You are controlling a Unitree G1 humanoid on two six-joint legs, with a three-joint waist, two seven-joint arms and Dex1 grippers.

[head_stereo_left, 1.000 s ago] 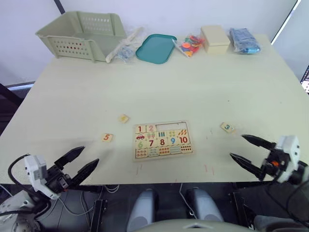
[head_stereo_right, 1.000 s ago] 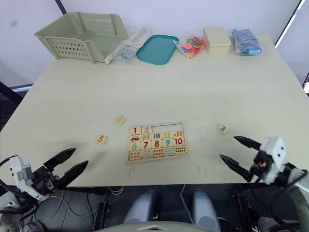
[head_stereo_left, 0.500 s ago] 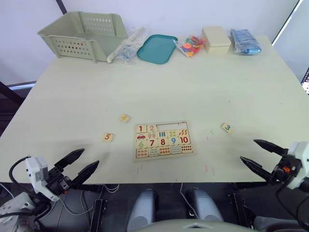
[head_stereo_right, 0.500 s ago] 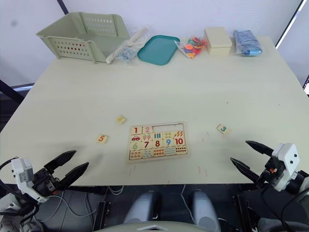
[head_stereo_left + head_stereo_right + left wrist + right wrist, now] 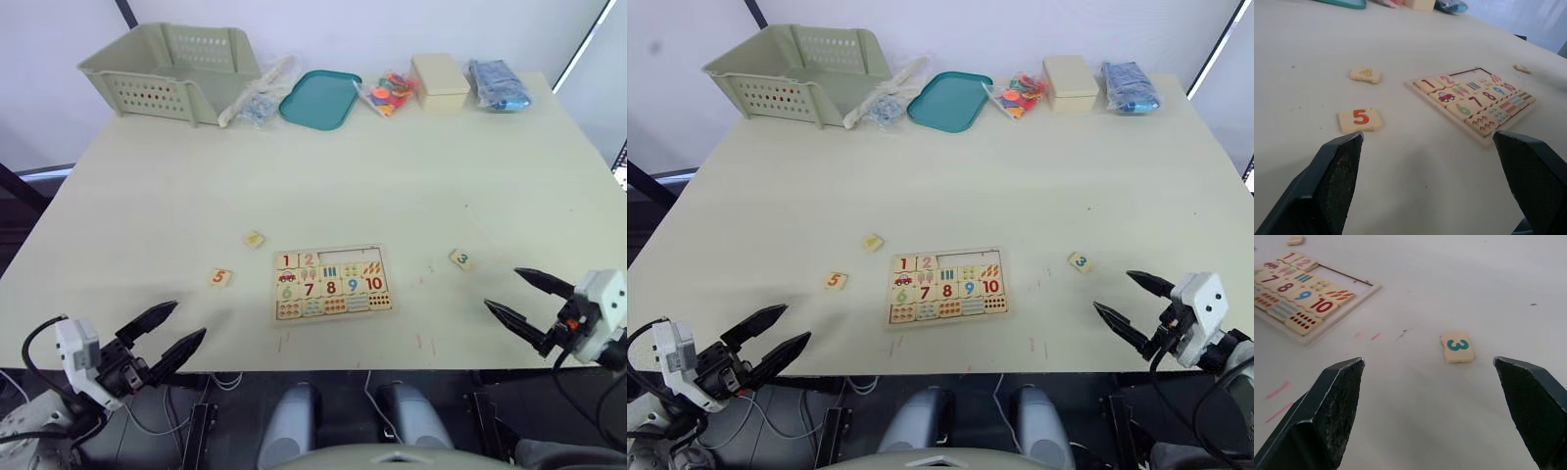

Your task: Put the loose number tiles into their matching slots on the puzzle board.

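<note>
The puzzle board (image 5: pixel 331 283) lies flat near the table's front middle, with tiles 1 and 2 seated in its top row and an empty strip beside them. Three loose number tiles lie on the table. Tile 5 (image 5: pixel 219 278) and tile 4 (image 5: pixel 254 239) are left of the board, and tile 3 (image 5: pixel 460 258) is to its right. My left gripper (image 5: pixel 190 318) is open at the front edge, short of tile 5 (image 5: pixel 1359 119). My right gripper (image 5: pixel 502 288) is open, just short of tile 3 (image 5: pixel 1457 346), which sits between the lines of its fingers.
Along the far edge stand a green basket (image 5: pixel 167 69), a clear bag (image 5: pixel 257 98), a teal tray (image 5: pixel 317 97), a heap of bright plastic pieces (image 5: pixel 387 91), a beige box (image 5: pixel 437 78) and a blue bag (image 5: pixel 495 82).
The right gripper shifted a little to the right, staying open. The left gripper has barely moved. The tiles and board lie as before.
</note>
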